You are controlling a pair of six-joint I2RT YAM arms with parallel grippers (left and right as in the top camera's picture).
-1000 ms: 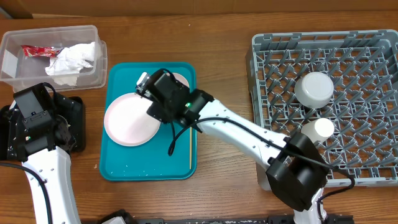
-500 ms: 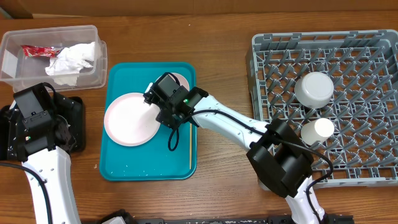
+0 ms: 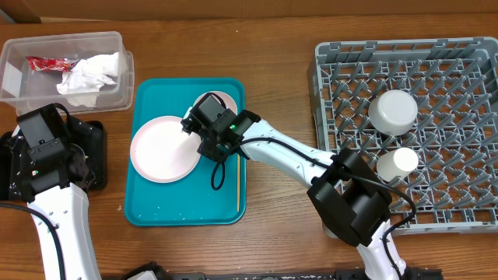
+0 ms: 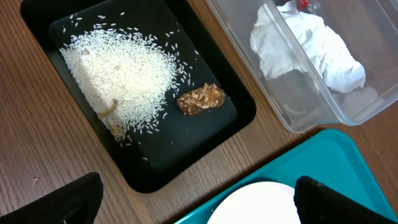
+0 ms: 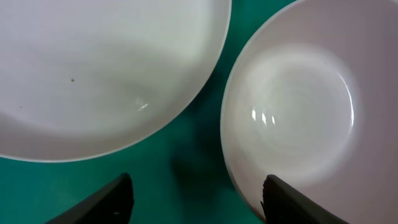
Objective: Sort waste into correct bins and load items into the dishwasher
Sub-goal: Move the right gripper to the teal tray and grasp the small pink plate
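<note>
The right gripper (image 5: 196, 202) is hovering with its fingers spread wide and nothing between them, low over the teal rectangular serving tray (image 3: 187, 210). It is sitting above the gap between the large pale pinkish-white round plate (image 3: 159, 152) and the smaller pink saucer (image 3: 226, 99), which are lying side by side on that tray. A thin wooden stick (image 3: 238, 187) is lying near the tray's right edge.

The left gripper (image 4: 199, 205) is hanging open and empty beside the shallow black rectangular tray (image 4: 208, 137), where loose white rice grains (image 4: 118, 74) and a small brown food lump (image 4: 200, 99) are resting. A red shiny wrapper (image 3: 48, 64) and crumpled white tissues (image 3: 93, 71) are sitting in the clear plastic rectangular tub (image 3: 15, 54). A white bowl (image 3: 393, 110) and a small white cup (image 3: 397, 162) are standing upside down in the large square grey plastic dish rack (image 3: 342, 70).
</note>
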